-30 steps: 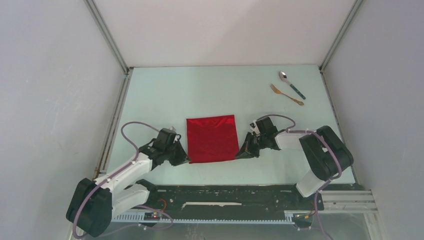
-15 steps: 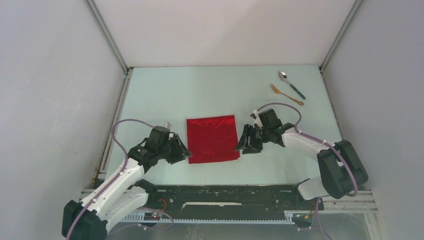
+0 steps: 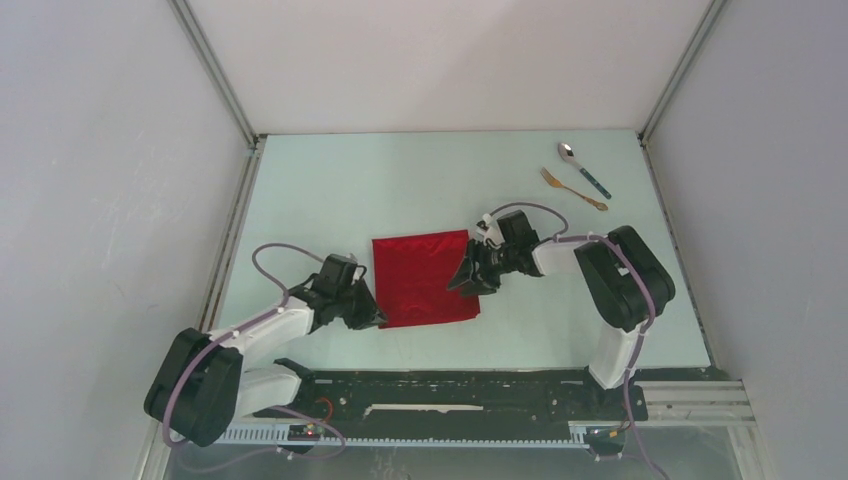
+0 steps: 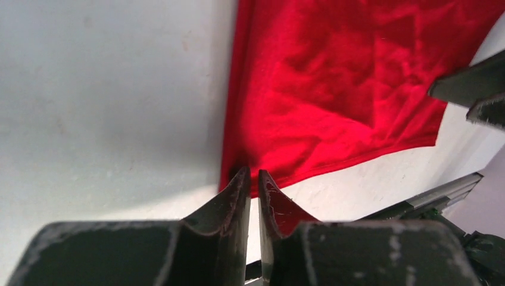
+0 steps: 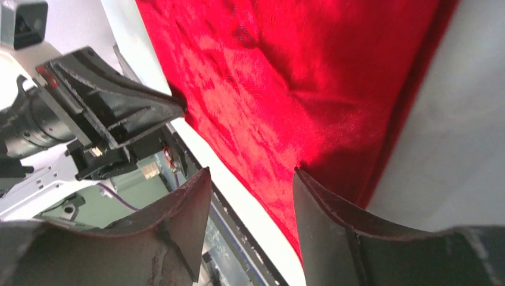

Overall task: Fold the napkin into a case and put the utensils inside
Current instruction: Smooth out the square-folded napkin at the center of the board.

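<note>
Fold step just starting: the napkin (image 3: pixel 422 277) is lying flat and folded once on the table (image 3: pixel 330 190), no case formed yet. The left gripper (image 4: pixel 253 173) is sitting low at the napkin's near-left corner with its jaws almost together. The tips are meeting the cloth edge, but I cannot tell whether any cloth is actually pinched. The right gripper (image 5: pixel 250 170) is hanging over the napkin's right edge, about halfway along it. Its jaws are standing clearly apart, straddling the hem and gripping nothing.

The spoon (image 3: pixel 583 168) and fork (image 3: pixel 573 189) are lying side by side, well apart from the napkin and beyond its far-right corner, untouched.

Judging next move: the right jaws are needing to move on to the napkin's far-left corner, and the left is needing a confirmed pinch. Then both should be lifting together and carrying the left edge toward the napkin's right edge. An uneven lift is risking a skewed fold.
</note>
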